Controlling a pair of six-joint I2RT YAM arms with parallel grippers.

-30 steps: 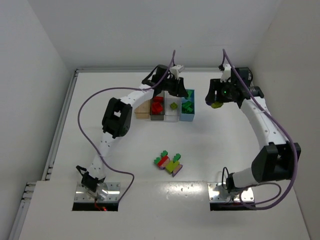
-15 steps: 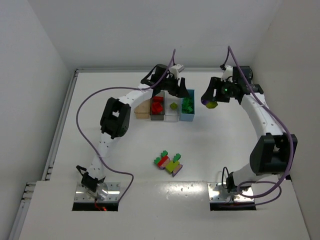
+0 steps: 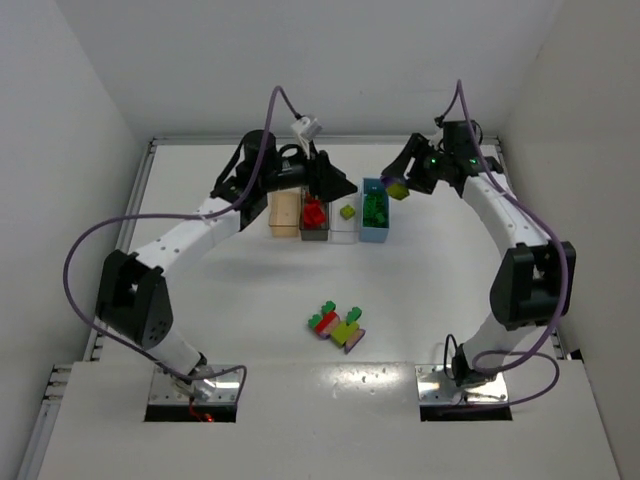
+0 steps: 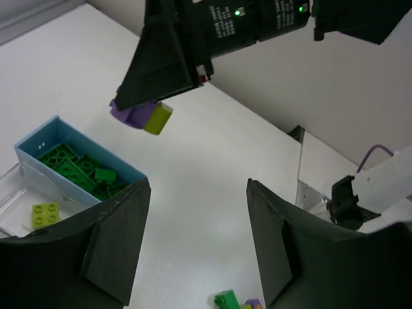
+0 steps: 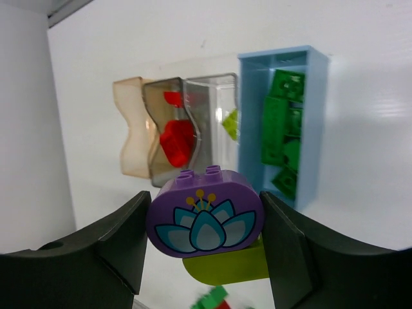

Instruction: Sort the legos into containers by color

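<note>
Purple, with a lime piece (image 5: 225, 269) stuck beneath, the brick (image 5: 205, 219) clamped in my right end effector (image 5: 206, 241) hangs just right of the blue bin (image 3: 384, 236); the tan bin (image 3: 284, 213) lies at the row's far end, nearer my parted, empty left end effector (image 4: 199, 244).

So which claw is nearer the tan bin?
Left. The left claw hangs open by the dark grey bin and clear bin, close to the tan bin. The right claw, gripping a purple-and-lime lego, is beyond the light blue bin at the opposite end.

Bare table (image 3: 250, 285) between containers (image 3: 284, 213) and lego cluster (image 3: 338, 327); left pincer (image 4: 197, 187) and right pincer (image 3: 400, 186) with purple brick (image 5: 205, 222) crowded near the containers.
</note>
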